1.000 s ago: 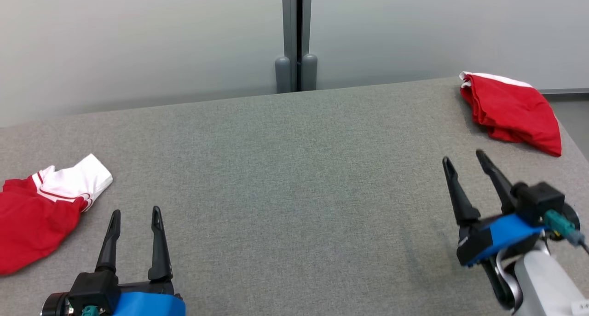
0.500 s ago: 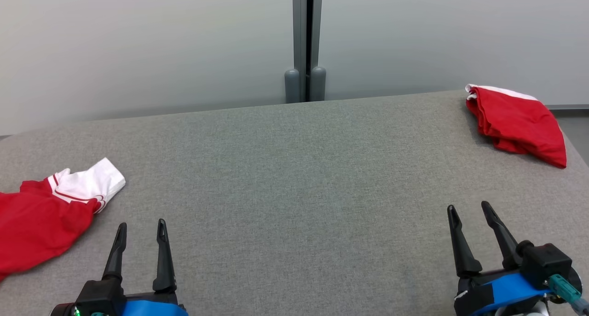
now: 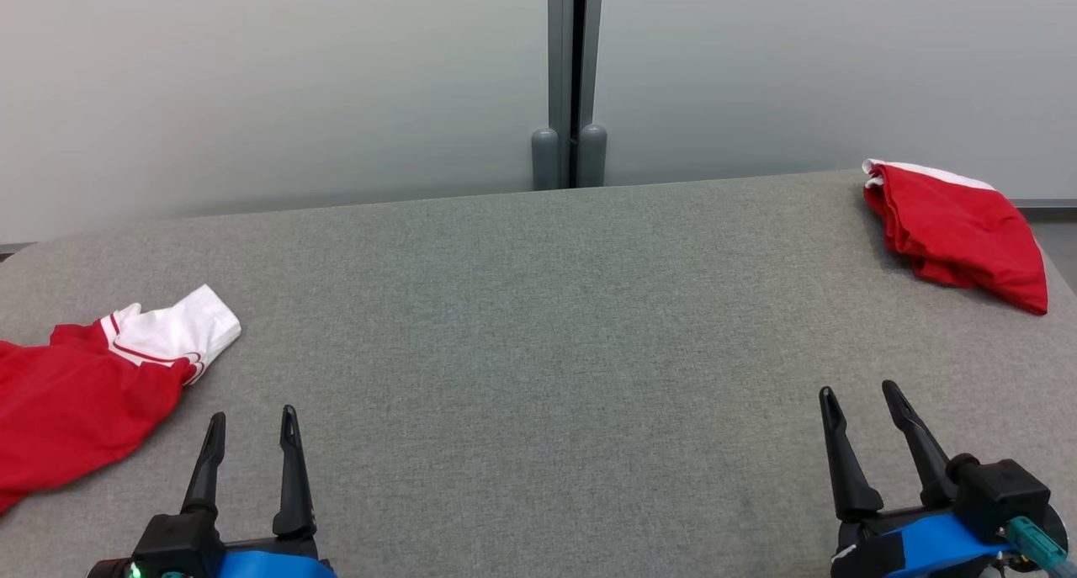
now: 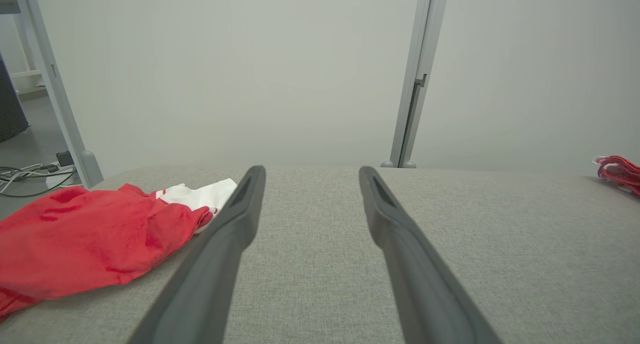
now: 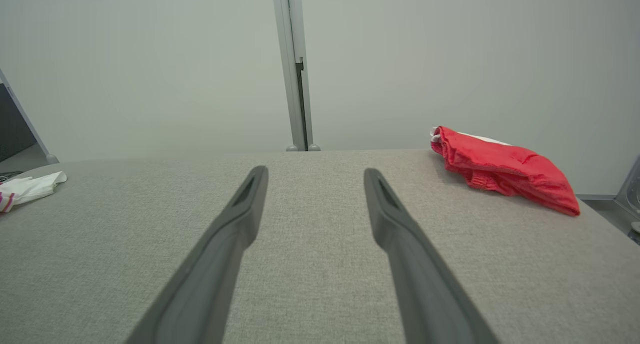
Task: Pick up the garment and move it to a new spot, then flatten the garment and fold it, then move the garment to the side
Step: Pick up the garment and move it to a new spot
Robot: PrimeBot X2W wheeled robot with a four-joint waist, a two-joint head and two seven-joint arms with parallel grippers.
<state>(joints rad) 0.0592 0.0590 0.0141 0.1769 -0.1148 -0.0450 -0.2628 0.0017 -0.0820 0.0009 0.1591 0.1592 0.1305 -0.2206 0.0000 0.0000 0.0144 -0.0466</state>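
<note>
While neither gripper holds cloth, pick-up seems the step in hand. Crumpled red-and-white garment [image 3: 76,393] lies at left edge of table [image 3: 538,326]; left gripper [image 3: 252,416] open, empty, at near edge; right gripper [image 3: 858,390] likewise; folded red garment [image 3: 959,233] at far-right corner. Next: left gripper reaches, pinches crumpled cloth.

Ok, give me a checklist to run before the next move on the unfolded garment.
1. Left gripper open, holding nothing: ok.
2. Right gripper open, holding nothing: ok.
3. Crumpled red garment with a white sleeve lies loose on the grey fabric table, to the left of the left gripper, untouched: ok.
4. Its whole outline in view: not ok, the head view cuts it off at the left.
5. Folded red garment rests at the far right corner, apart from both grippers: ok.
</note>
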